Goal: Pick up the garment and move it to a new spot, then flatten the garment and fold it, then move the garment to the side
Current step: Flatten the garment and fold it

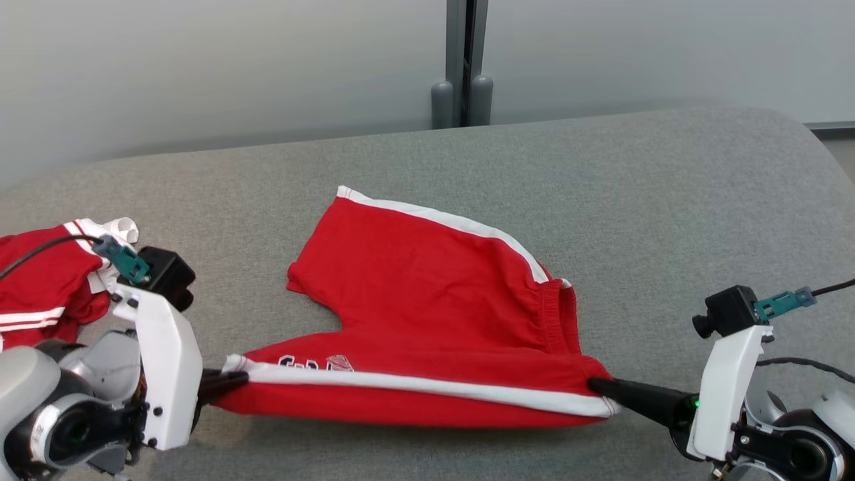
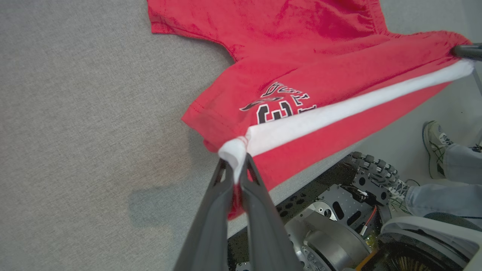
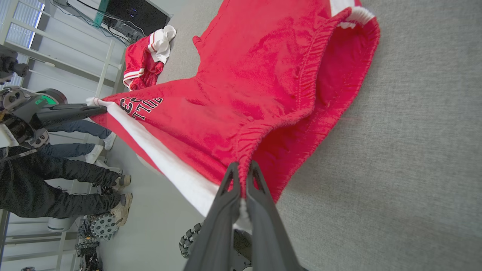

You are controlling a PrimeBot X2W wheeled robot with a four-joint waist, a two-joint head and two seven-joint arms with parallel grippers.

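The garment [image 1: 427, 280] is a pair of red shorts with white side stripes and dark lettering, spread on the grey table [image 1: 668, 200]. Its near leg is lifted and stretched taut between my two grippers. My left gripper [image 1: 230, 382] is shut on the garment's leg hem at the white stripe [image 2: 235, 152]. My right gripper [image 1: 598, 386] is shut on the waistband corner [image 3: 243, 177]. The far leg of the garment [image 2: 263, 22] lies flat on the table.
A second red and white garment [image 1: 47, 287] lies bunched at the table's left edge, also seen as a red heap [image 3: 145, 62]. A person's shoe [image 2: 435, 146] and legs [image 3: 56, 177] stand beside the table's near side. The robot base [image 2: 339, 226] is below.
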